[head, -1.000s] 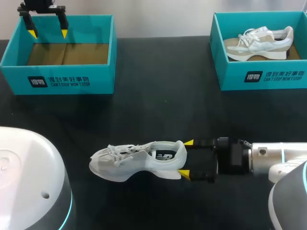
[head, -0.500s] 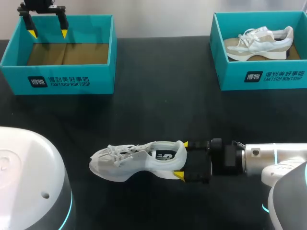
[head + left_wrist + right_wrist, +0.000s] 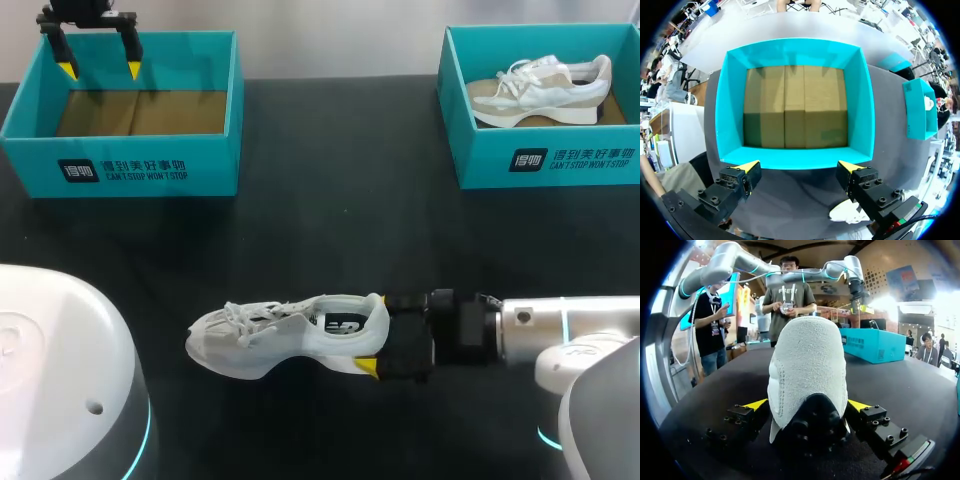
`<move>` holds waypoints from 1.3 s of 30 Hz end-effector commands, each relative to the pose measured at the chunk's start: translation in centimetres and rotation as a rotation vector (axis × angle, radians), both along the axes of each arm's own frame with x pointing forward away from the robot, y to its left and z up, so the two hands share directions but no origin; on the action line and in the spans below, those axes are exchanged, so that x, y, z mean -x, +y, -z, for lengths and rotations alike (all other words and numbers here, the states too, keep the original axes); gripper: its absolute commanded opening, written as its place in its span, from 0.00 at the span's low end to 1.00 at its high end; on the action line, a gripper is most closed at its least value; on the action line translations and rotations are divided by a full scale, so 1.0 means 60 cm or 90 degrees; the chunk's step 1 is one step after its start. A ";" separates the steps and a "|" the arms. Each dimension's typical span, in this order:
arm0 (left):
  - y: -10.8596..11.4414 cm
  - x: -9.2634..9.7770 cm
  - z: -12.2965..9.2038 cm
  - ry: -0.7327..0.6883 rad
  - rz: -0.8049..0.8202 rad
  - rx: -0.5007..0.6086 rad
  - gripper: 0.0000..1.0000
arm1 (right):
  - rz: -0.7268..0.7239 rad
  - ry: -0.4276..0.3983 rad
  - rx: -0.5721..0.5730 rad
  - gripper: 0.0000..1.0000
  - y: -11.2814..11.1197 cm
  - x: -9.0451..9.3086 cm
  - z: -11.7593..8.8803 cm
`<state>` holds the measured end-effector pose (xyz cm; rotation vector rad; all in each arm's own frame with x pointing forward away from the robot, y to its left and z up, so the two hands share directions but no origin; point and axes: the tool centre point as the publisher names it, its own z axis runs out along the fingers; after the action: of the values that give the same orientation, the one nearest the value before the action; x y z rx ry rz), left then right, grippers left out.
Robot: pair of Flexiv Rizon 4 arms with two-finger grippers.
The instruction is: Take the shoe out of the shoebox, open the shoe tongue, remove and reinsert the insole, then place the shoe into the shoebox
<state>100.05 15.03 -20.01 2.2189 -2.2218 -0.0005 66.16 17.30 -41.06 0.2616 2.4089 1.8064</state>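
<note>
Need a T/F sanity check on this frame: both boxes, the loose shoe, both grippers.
1. The left shoebox has no shoe in it. True.
2. The right shoebox is empty too. False: a beige-and-white shoe lies in it.
3. The white shoe stands on the table, outside both boxes. True.
4. The left gripper holds the white shoe. False: it hangs open over the left shoebox's far rim, holding nothing.
5. The right gripper is at the white shoe's heel, one finger on each side. True.
</note>
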 end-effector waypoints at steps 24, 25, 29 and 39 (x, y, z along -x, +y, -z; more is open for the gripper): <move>0.000 0.000 0.000 0.000 0.000 0.000 1.00 | -0.018 0.010 0.019 1.00 0.036 -0.011 0.002; 0.000 0.000 0.000 0.000 0.000 0.000 1.00 | -0.018 0.010 0.018 1.00 0.036 -0.011 0.002; 0.000 0.000 0.000 0.000 0.000 0.000 1.00 | -0.018 0.009 0.018 1.00 0.038 -0.011 0.003; 0.000 0.000 0.000 0.000 0.000 0.000 1.00 | -0.020 0.006 0.024 0.00 0.039 -0.011 0.004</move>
<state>100.05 15.03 -20.01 2.2189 -2.2218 -0.0005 66.71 19.36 -41.30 0.2313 2.4549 1.7826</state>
